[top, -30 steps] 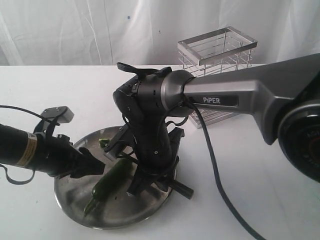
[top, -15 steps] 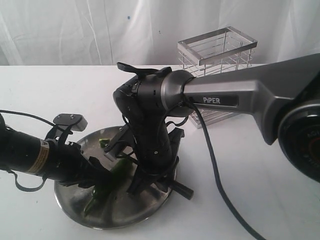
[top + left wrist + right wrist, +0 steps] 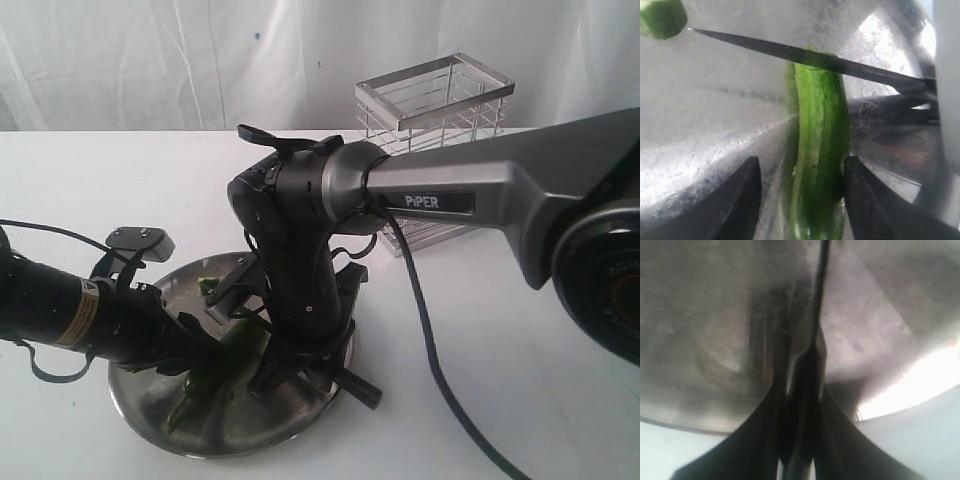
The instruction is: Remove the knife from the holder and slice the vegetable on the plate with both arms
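Observation:
The green vegetable (image 3: 820, 150) lies on the steel plate (image 3: 140, 395). My left gripper (image 3: 801, 165) is open and straddles it: one finger (image 3: 865, 200) touches its side, the other finger (image 3: 740, 200) stands a little apart. The knife blade (image 3: 790, 52) lies across the vegetable's far end. My right gripper (image 3: 802, 395) is shut on the knife's black handle (image 3: 807, 385), and the blade (image 3: 821, 290) points over the plate (image 3: 715, 315). In the exterior view the right gripper (image 3: 300, 370) stands to the right of the vegetable (image 3: 232, 345). The handle's end (image 3: 362, 390) sticks out over the rim. The holder (image 3: 430, 120) stands behind.
A small cut green piece (image 3: 207, 285) lies near the plate's far rim and shows also in the left wrist view (image 3: 660, 17). The grey PIPER link (image 3: 470, 195) reaches in from the right. A white cloth (image 3: 520, 400) covers the table.
My left gripper has moved a little right over the plate and now straddles the vegetable. My right gripper with the knife has shifted slightly.

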Robot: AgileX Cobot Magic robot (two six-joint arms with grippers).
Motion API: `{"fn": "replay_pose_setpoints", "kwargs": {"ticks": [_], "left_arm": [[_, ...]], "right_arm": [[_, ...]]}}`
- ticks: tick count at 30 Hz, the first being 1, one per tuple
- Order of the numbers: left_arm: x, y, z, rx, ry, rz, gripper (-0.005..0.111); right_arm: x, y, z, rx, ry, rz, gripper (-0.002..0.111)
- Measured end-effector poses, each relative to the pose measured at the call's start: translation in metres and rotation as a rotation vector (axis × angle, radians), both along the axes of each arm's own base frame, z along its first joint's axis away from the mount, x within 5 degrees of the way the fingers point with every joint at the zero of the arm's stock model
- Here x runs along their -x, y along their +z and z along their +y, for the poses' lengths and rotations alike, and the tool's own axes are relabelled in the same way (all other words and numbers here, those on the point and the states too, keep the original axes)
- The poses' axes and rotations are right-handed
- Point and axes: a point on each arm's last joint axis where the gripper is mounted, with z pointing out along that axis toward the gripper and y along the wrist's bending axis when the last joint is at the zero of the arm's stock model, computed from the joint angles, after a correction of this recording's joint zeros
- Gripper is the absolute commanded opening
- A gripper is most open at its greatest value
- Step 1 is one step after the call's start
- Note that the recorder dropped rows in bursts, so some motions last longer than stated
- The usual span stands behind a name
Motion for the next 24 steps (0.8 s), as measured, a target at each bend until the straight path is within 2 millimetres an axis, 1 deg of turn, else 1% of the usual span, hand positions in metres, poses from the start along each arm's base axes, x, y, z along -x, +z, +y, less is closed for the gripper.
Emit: {"fn": "replay_pose_setpoints", "kwargs": {"ticks": [4, 16, 24], "left_arm": [[-0.0004, 0.0010, 0.0006, -0.006, 0.007, -0.007, 0.054], [-0.0008, 0.0041, 0.0014, -0.009, 0.016, -0.020, 0.054], [0.0065, 0.0001, 0.0019, 0.002, 0.019, 0.008, 0.054]], "right_arm": [[0.0000, -0.0039, 0.0024, -0.008, -0.002, 0.005, 0.000], [-0.0007, -0.0038, 0.0020, 0.009, 0.005, -0.014, 0.000], [-0.0035, -0.0045, -0.0009, 0.017, -0.021, -0.019, 0.000]]}}
